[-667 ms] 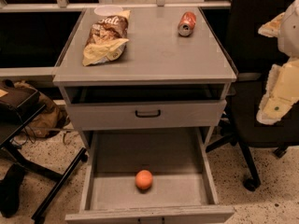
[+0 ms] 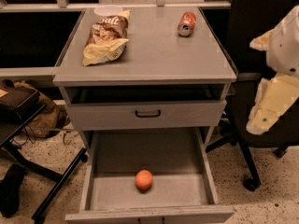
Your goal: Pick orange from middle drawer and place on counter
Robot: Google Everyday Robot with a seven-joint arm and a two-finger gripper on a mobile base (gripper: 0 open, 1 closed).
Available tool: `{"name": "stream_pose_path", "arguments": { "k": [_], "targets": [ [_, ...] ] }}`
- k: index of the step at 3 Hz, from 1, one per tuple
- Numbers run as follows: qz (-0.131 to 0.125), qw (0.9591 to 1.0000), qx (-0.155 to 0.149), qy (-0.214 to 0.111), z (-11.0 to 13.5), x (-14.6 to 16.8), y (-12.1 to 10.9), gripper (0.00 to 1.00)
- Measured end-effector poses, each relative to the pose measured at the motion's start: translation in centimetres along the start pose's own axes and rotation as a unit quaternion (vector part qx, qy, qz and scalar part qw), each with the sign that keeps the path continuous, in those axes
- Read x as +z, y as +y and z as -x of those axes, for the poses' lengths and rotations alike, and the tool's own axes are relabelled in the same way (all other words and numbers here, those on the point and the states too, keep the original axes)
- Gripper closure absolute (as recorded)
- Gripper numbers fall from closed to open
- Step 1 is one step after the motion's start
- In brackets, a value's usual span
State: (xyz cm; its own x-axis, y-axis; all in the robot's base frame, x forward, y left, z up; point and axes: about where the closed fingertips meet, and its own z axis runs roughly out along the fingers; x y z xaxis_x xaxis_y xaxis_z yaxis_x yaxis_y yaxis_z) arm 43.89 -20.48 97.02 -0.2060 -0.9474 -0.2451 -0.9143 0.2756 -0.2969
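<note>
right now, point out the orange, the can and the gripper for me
orange (image 2: 144, 179), camera view, middle of the fruit
can (image 2: 187, 23), camera view, its red side
gripper (image 2: 272, 101), camera view, its pale body, at the right edge, right of and below the counter (image 2: 154, 55)

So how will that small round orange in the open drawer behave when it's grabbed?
The small round orange fruit sits loose on the bare flat floor of the wide grey drawer, so it will probably roll if nudged. Its smooth skin may be slippery, and an off-centre squeeze could pop it out. The claw hangs at the right edge, away from it.
</note>
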Motion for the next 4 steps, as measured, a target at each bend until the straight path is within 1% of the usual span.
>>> {"name": "stream_pose_path", "arguments": {
  "k": [1,2,3,4],
  "targets": [
    [0.028,0.9992,0.008,-0.029,0.7,5.6,2.4,0.00],
    [0.105,0.9933,-0.016,-0.045,2.0,12.7,7.2,0.00],
    [0.105,0.9933,-0.016,-0.045,2.0,12.7,7.2,0.00],
    [0.117,0.9918,0.001,-0.050,2.5,16.7,8.3,0.00]
  ]
}}
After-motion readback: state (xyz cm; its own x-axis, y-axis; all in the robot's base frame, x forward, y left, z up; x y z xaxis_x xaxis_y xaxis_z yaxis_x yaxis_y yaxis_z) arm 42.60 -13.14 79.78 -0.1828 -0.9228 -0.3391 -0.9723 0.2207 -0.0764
